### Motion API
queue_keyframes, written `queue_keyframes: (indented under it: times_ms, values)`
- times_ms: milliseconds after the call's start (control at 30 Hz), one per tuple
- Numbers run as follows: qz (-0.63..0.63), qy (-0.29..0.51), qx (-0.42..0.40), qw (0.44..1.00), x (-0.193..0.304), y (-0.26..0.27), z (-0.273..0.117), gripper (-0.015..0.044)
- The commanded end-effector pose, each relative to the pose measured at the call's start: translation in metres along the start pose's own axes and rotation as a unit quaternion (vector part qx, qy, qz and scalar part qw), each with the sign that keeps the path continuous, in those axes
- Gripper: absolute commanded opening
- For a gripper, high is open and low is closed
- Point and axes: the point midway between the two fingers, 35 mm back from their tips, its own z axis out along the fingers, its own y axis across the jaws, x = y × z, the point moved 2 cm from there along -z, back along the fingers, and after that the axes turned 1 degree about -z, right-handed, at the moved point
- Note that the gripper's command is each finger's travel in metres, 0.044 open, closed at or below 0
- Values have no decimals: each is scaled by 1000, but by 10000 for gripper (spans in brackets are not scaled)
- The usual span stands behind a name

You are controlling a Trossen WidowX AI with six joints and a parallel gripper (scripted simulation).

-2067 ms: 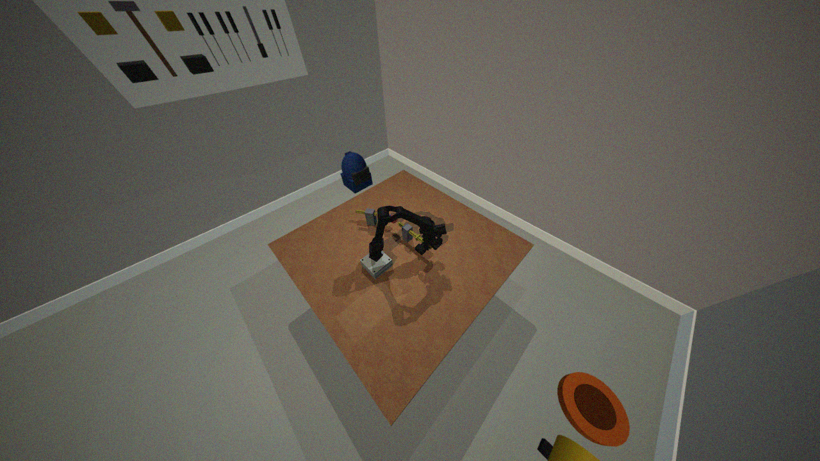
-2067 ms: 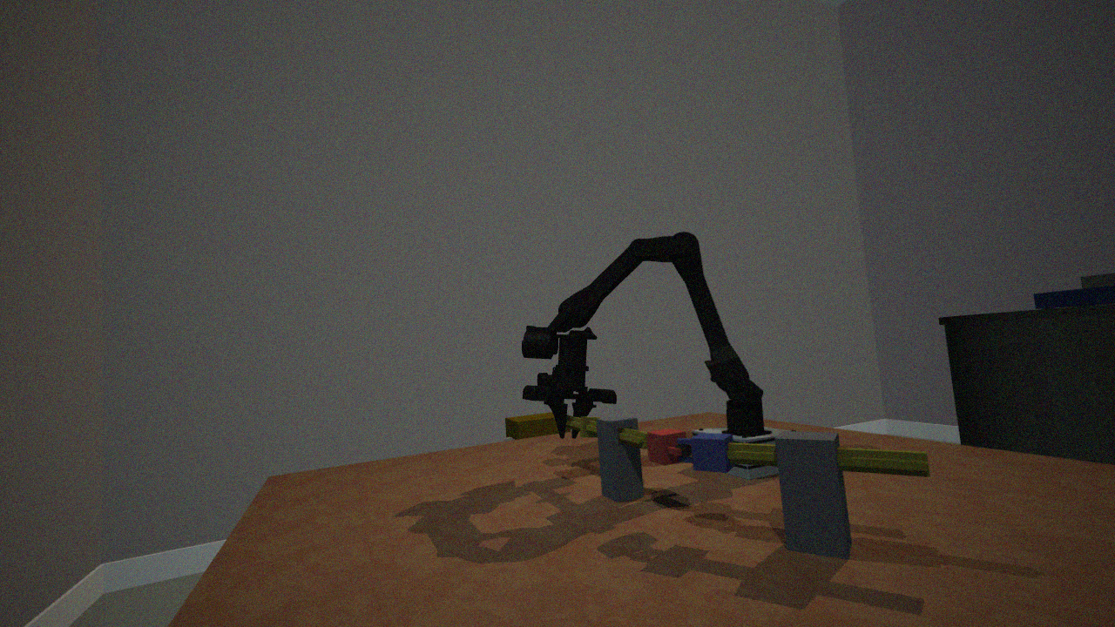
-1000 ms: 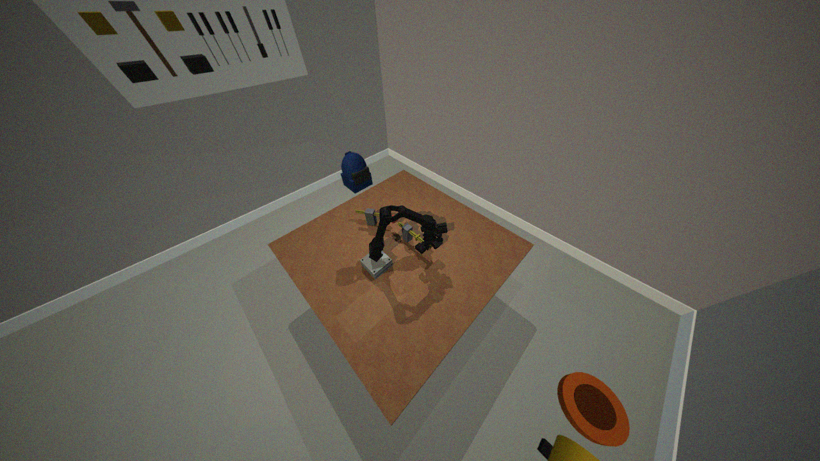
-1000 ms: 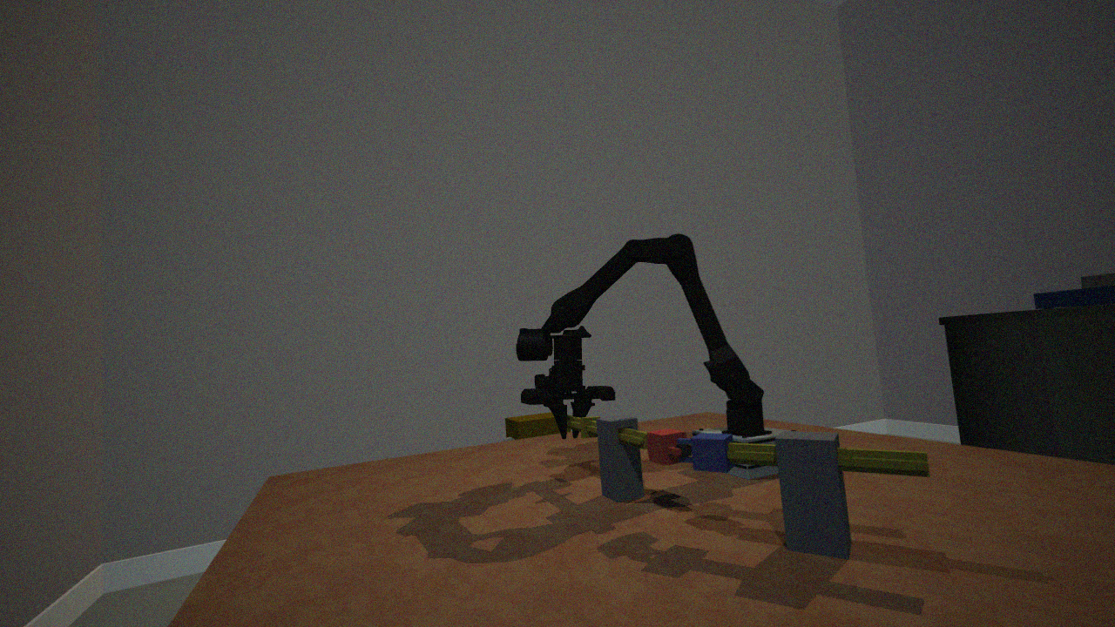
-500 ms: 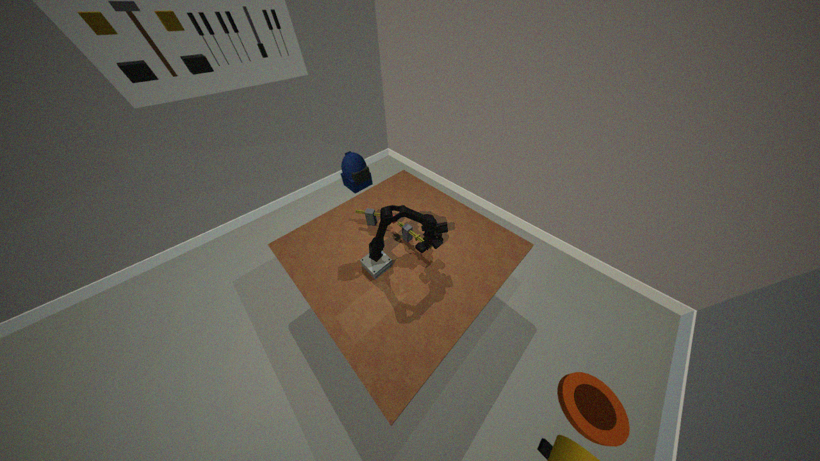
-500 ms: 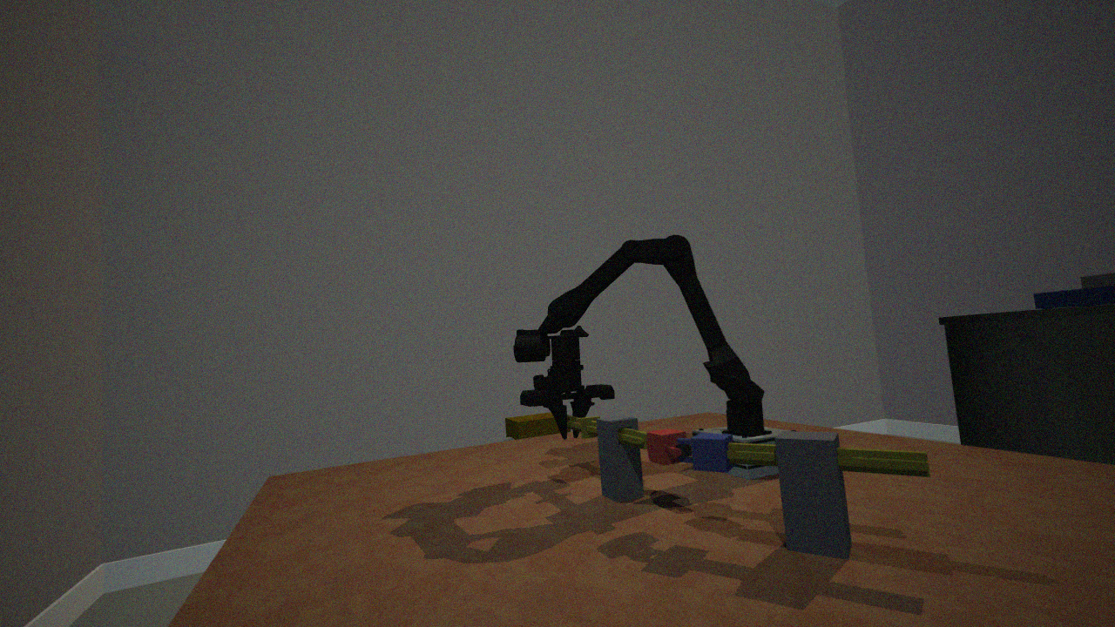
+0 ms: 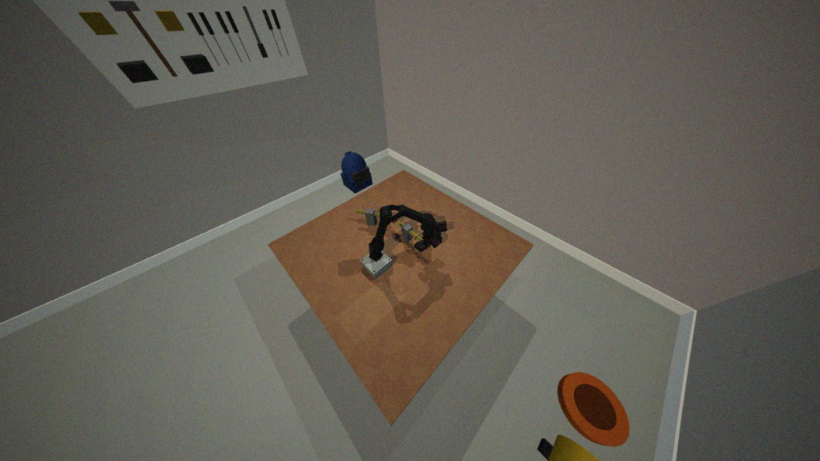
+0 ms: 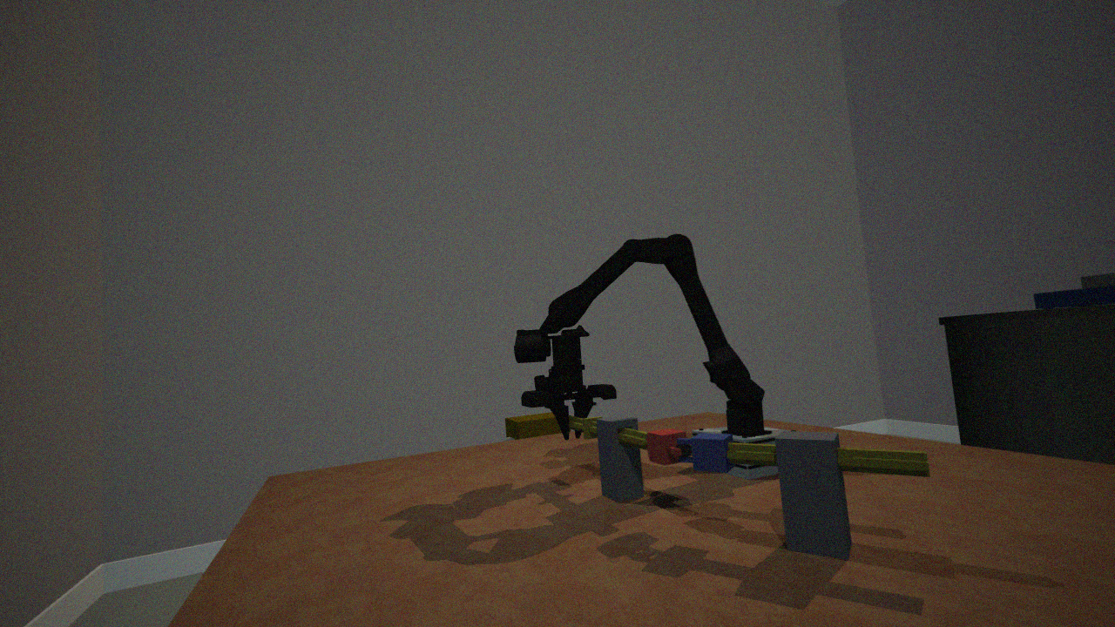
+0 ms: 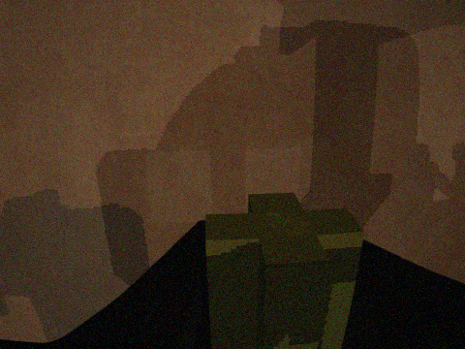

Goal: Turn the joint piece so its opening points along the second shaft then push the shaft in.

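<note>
the black two-fingered pincer (image 7: 425, 241) (image 8: 576, 430) (image 9: 255, 235) is standing slightly open, gripping the long yellow-green ribbed shaft (image 7: 416, 235) (image 8: 632, 439) (image 9: 291, 296) between its fingers; the shaft is running through the upright grey rectangular block (image 7: 407, 234) (image 8: 620, 468) beside it.
</note>
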Motion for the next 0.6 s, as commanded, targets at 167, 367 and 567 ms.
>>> queue_keyframes:
  times_ms: [167,367,567]
  values:
    - [2,3,3,1000,16,1,1,0]
    - [2,3,4,1000,25,1,1,0]
    - [2,4,4,1000,34,1,1,0]
